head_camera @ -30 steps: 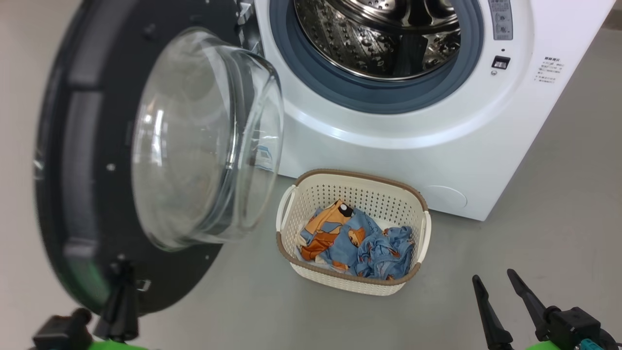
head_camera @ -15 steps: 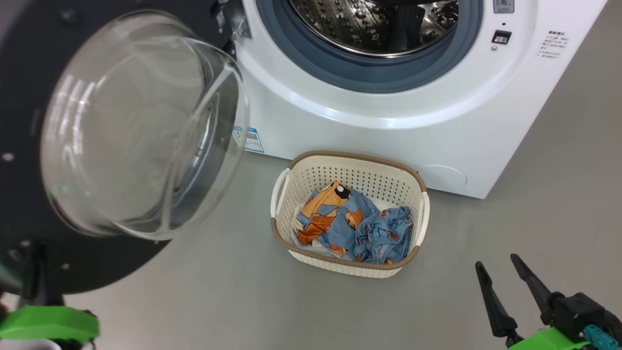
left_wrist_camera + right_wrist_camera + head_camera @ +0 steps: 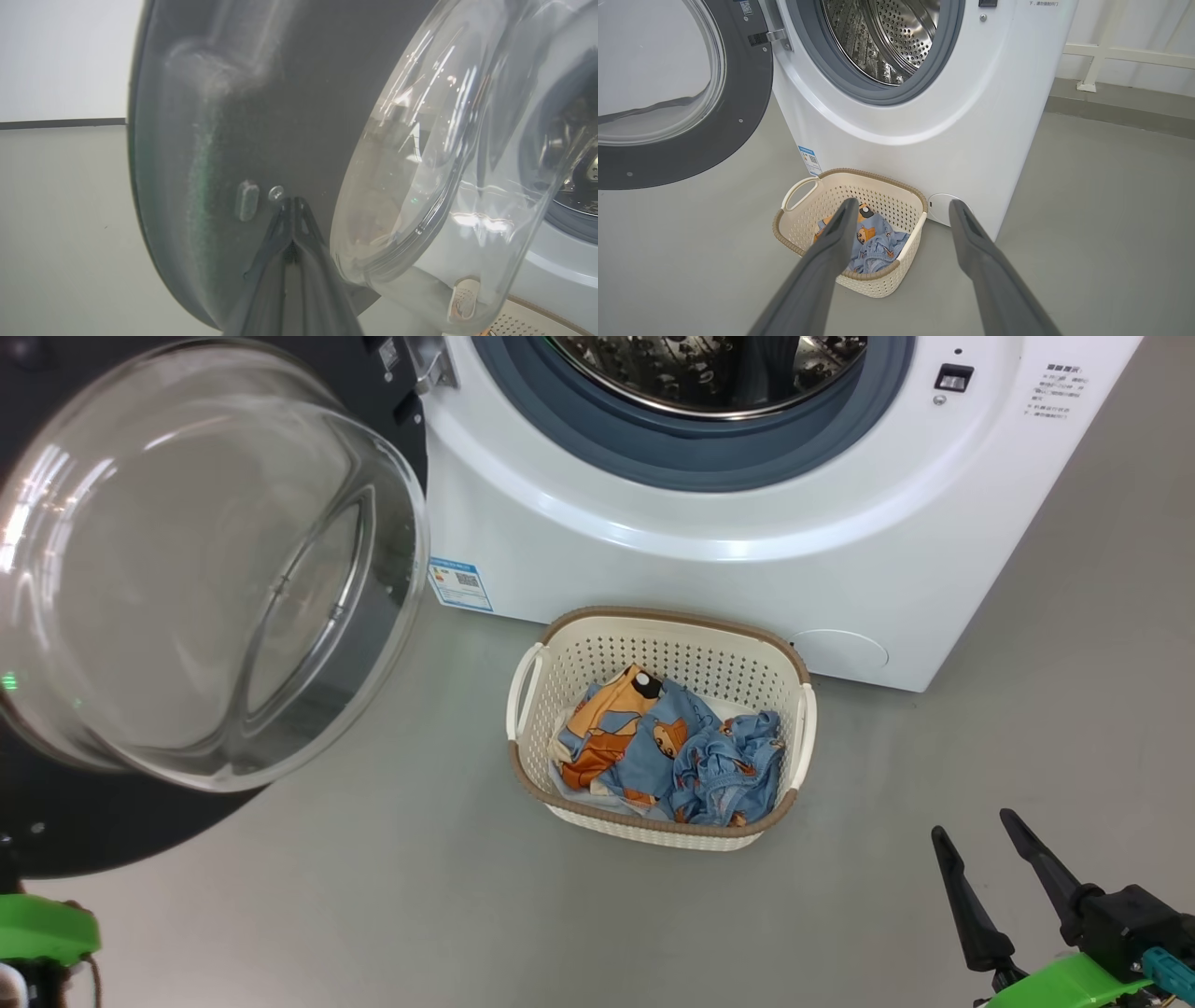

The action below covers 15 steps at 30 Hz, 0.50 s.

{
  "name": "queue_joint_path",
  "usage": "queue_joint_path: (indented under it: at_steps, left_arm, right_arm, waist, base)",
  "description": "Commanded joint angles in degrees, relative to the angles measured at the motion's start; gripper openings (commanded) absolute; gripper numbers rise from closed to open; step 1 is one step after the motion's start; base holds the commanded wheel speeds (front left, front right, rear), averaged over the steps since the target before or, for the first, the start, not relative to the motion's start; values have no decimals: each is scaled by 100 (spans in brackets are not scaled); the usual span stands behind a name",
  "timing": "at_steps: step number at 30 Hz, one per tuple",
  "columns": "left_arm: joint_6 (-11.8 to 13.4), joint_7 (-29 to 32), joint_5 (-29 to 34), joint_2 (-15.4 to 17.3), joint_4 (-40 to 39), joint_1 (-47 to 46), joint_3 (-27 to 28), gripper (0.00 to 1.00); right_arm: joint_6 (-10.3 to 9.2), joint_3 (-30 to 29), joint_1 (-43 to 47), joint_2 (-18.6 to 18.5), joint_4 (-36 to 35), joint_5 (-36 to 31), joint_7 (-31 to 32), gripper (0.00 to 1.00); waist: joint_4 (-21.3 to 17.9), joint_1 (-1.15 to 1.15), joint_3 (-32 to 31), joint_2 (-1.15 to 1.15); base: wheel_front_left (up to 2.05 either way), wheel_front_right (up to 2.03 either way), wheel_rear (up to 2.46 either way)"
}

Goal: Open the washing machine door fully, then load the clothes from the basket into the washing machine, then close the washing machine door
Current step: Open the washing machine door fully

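The washing machine point(image 3: 709, 551) stands open, its steel drum point(image 3: 887, 42) bare. The washing machine door point(image 3: 112, 831) is swung out to the left, its glass bowl point(image 3: 187, 569) bulging towards me. My left gripper point(image 3: 292, 201) is shut, its tips pressed against the door's black inner face point(image 3: 261, 116) beside a screw. The basket point(image 3: 560, 644) sits on the floor in front of the machine and holds the crumpled blue and orange clothes point(image 3: 667, 747). My right gripper point(image 3: 976, 828) hangs open at the lower right, apart from the basket. In the right wrist view its fingers point(image 3: 840, 233) point at the basket point(image 3: 873, 173).
Grey floor point(image 3: 420, 896) surrounds the basket. A blue-white label point(image 3: 459, 583) and a round cover point(image 3: 840, 649) mark the machine's lower front. A white rail point(image 3: 1111, 52) runs along the wall behind the machine's right side. The open door takes up the left side.
The door has swung further out to the left, with my left gripper following it. The head camera has shifted too. The right gripper stays open.
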Motion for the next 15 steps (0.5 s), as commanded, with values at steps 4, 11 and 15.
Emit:
queue_joint_path:
  at_steps: [4,11,15]
  left_arm:
    - [-127,-51,189,410,164,-376,520,0]
    - [-255,-51,467,420,474,-611,836,0]
    - [-356,-51,640,332,390,-647,888,0]
  right_arm:
    - [16,108,-86,-150,-165,93,-43,100]
    - [16,139,-85,-199,-175,106,-43,100]
    - [16,119,-96,-186,-174,118,-43,100]
  waist:
    - [-38,0,46,0]
    - [-81,0,63,0]
    - [-113,0,53,0]
  base:
    - [0,0,0]
    - [0,0,0]
    - [0,0,0]
